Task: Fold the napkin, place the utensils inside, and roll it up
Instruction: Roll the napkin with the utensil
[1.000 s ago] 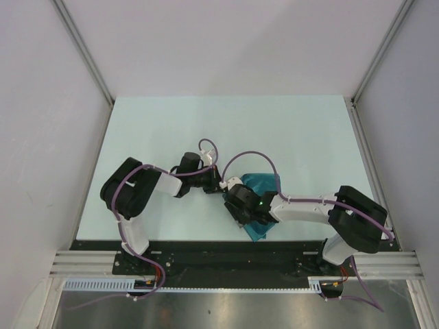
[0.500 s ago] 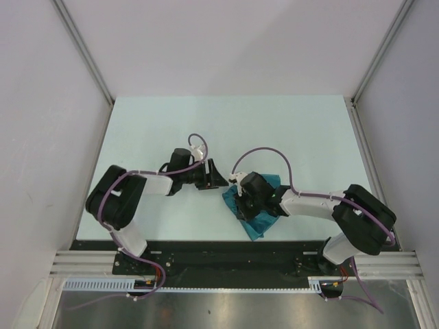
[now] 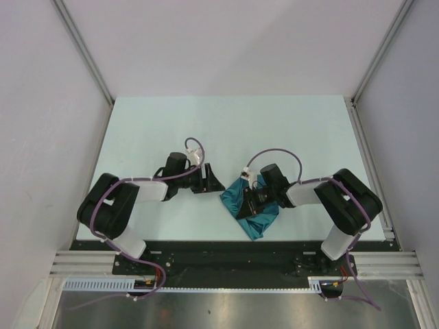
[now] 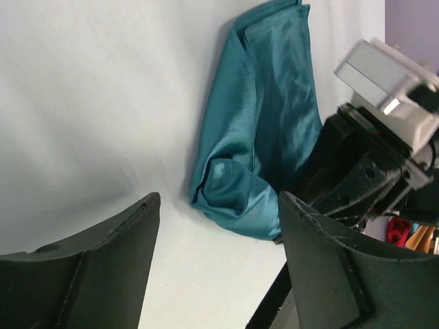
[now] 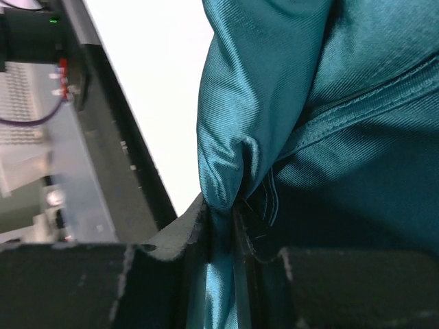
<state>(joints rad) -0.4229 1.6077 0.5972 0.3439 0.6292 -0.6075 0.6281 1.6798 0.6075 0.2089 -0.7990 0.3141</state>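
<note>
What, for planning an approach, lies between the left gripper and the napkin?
Nothing: bare table separates left gripper and napkin in the left wrist view.

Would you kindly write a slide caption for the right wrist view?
Right gripper shut on a bunched fold of the teal napkin.

walls (image 3: 226,41): pale grey | table (image 3: 226,123): pale mint | posts (image 3: 82,51): aluminium
</note>
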